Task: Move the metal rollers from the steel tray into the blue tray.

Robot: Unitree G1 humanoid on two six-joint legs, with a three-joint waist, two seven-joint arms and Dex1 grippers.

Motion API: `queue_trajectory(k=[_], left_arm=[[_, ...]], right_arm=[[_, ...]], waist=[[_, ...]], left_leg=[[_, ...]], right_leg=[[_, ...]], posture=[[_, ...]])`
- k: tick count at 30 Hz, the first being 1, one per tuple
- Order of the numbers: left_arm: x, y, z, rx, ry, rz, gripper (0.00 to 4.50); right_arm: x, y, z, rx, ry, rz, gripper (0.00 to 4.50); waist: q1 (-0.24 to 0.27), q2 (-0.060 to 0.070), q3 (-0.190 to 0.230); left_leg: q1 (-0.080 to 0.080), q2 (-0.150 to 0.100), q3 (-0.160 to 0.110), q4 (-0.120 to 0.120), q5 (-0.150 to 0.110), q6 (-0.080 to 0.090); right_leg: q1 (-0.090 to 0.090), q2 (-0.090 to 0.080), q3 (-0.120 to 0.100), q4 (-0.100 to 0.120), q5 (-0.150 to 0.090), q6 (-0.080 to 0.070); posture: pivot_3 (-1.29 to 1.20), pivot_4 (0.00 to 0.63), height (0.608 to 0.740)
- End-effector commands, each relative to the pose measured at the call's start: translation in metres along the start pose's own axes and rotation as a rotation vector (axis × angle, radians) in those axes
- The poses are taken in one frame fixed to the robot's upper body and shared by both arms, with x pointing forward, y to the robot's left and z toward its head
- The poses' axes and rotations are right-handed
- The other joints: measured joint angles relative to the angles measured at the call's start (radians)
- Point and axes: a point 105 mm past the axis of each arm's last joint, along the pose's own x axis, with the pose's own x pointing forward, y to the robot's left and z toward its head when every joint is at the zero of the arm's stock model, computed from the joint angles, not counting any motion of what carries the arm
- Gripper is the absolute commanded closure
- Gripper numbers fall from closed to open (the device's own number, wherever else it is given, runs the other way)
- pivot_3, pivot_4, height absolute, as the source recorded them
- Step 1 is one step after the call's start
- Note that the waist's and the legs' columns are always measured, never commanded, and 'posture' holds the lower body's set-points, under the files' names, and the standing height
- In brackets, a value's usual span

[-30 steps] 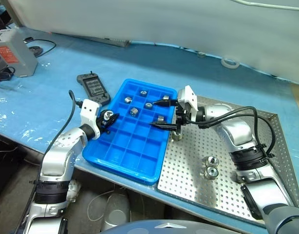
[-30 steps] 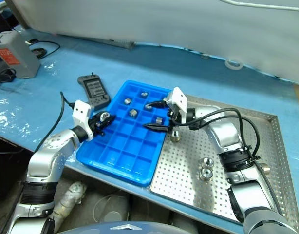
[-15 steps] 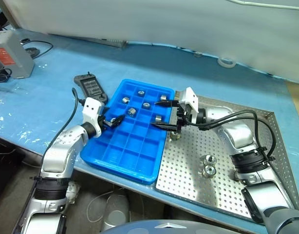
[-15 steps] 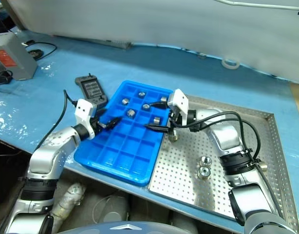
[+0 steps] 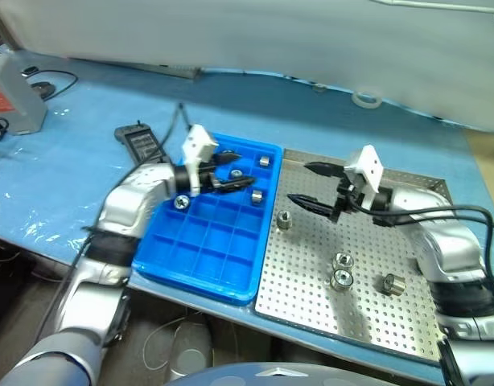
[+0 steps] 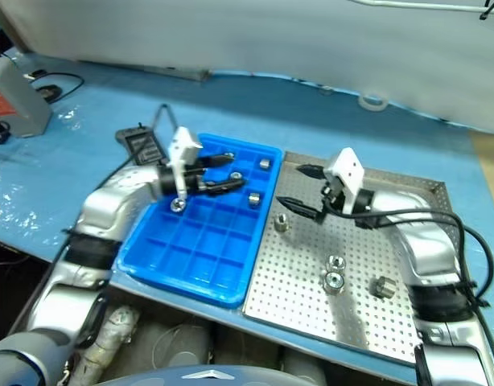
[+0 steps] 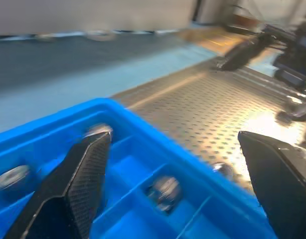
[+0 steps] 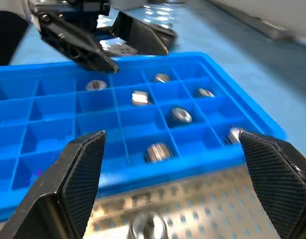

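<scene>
Black handheld controller [image 5: 139, 141], tape roll [image 5: 364, 100], grey box [image 5: 7, 94]

Bright blue tray [image 5: 200, 256] gridded with square compartments; silver steel tray [image 5: 368, 310] dotted with perforations; shiny silver-grey metal rollers [image 5: 342, 279]; pale blue worktop [image 5: 62, 173].

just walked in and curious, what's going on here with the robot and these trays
The robot is shifting metal rollers from the steel tray into the blue tray. Several already sit in blue compartments; five are on the steel tray. The left gripper hovers open over the blue tray, and the right gripper hangs open and empty above the steel tray.
</scene>
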Motion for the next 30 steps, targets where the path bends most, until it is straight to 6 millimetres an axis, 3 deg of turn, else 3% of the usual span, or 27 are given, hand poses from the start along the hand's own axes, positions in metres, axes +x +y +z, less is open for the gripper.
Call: queue_trajectory(k=[1, 7, 11, 14, 18, 21, 30], left_arm=[[0.032, -0.018, -0.005, 0.102, 0.057, -0.206, 0.2], [0.067, -0.04, -0.025, 0.137, 0.142, -0.443, 0.2], [0.088, -0.049, -0.038, 0.223, 0.178, -0.497, 0.2], [0.096, -0.062, -0.05, 0.33, 0.219, -0.597, 0.2], [0.107, -0.066, -0.059, 0.642, 0.274, -0.619, 0.2], [0.107, -0.074, -0.055, 0.708, 0.254, -0.702, 0.2], [0.114, -0.075, -0.058, 0.858, 0.311, -0.728, 0.2]], right_arm=[[-0.026, -0.007, 0.019, -0.032, -0.055, -0.156, 0.0], [-0.081, -0.005, 0.011, -0.006, -0.016, -0.427, 0.0], [-0.098, 0.012, 0.007, 0.017, 0.004, -0.515, 0.0], [-0.102, 0.026, 0.005, 0.038, 0.012, -0.558, 0.0], [-0.107, 0.034, 0.006, 0.049, 0.021, -0.59, 0.0], [-0.111, 0.036, 0.004, 0.052, 0.038, -0.613, 0.0], [-0.111, 0.04, 0.0, 0.068, 0.057, -0.622, 0.0]], waist=[[-0.023, 0.0, 0.0], [-0.098, 0.002, -0.003], [-0.148, 0.007, -0.006], [-0.174, 0.009, -0.008], [-0.209, 0.009, -0.008], [-0.232, 0.009, -0.009], [-0.279, 0.012, -0.011]], left_leg=[[0.0, 0.0, 0.0, 0.0, 0.0, 0.001], [0.0, 0.0, 0.001, 0.0, 0.0, 0.005], [0.0, 0.001, 0.002, -0.001, -0.002, 0.009], [0.0, 0.001, 0.004, 0.0, -0.006, 0.015], [-0.001, 0.0, 0.009, 0.005, -0.011, 0.018], [-0.002, -0.001, 0.01, 0.008, -0.013, 0.02], [-0.004, -0.001, 0.012, 0.008, -0.014, 0.027]], right_leg=[[0.0, 0.0, 0.001, 0.0, 0.0, 0.0], [0.0, 0.0, 0.002, -0.004, 0.002, 0.003], [0.002, 0.0, 0.003, -0.009, 0.001, 0.001], [0.004, 0.0, 0.004, -0.014, 0.001, 0.001], [0.003, -0.003, 0.008, -0.015, 0.001, 0.002], [0.003, -0.005, 0.008, -0.016, 0.0, 0.002], [0.002, -0.006, 0.007, -0.017, 0.0, 0.002]], posture=[[-0.19, 0.15, 0.74], [-0.35, 0.15, 0.74], [-0.49, 0.15, 0.74], [-0.55, 0.15, 0.74], [-0.58, 0.15, 0.74], [-0.59, 0.15, 0.74], [-0.61, 0.15, 0.74]])
